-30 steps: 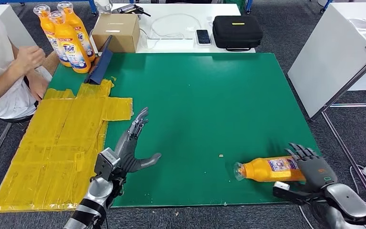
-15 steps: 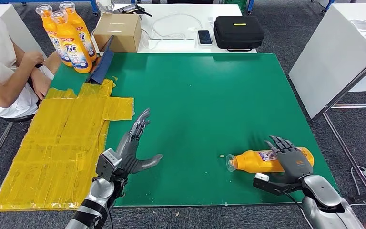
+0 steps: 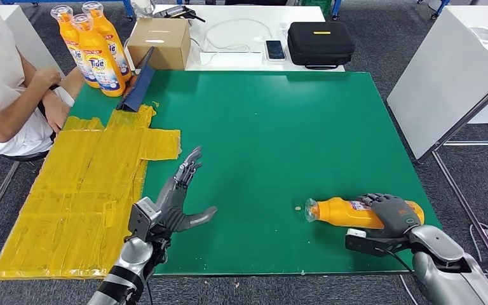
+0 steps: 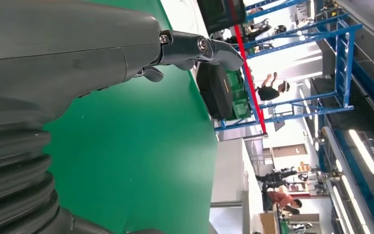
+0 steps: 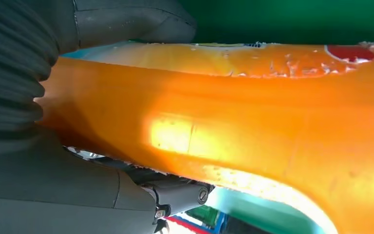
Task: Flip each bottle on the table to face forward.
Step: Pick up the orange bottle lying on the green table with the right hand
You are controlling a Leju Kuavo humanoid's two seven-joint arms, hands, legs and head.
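Head view, from left to right: a person (image 3: pixel 6 95) sits at the left edge of the green table (image 3: pixel 260 127), forearms resting at its corner. Three upright orange bottles (image 3: pixel 92 47) stand at the far left corner, beside a cardboard box (image 3: pixel 157 42). Yellow taped sheeting (image 3: pixel 89 190) covers the near left part of the table. The left hand (image 3: pixel 178 197) hovers just beside that sheeting, fingers (image 3: pixel 187 168) stretched straight and apart, thumb splayed to the side, holding nothing. Left wrist view: the left hand (image 4: pixel 78 48) shows a dark fingertip extended above bare green surface. Near the right front corner, an orange bottle (image 3: pixel 340 211) lies on its side, its clear cap pointing left. The right hand (image 3: pixel 391 213) covers the bottle's base end, fingers (image 3: pixel 378 200) curled over the top of the body. Right wrist view: the orange bottle (image 5: pixel 248 122) sits pressed against the palm of the right hand (image 5: pixel 53 97), thumb wrapped over one side, a firm grasp.
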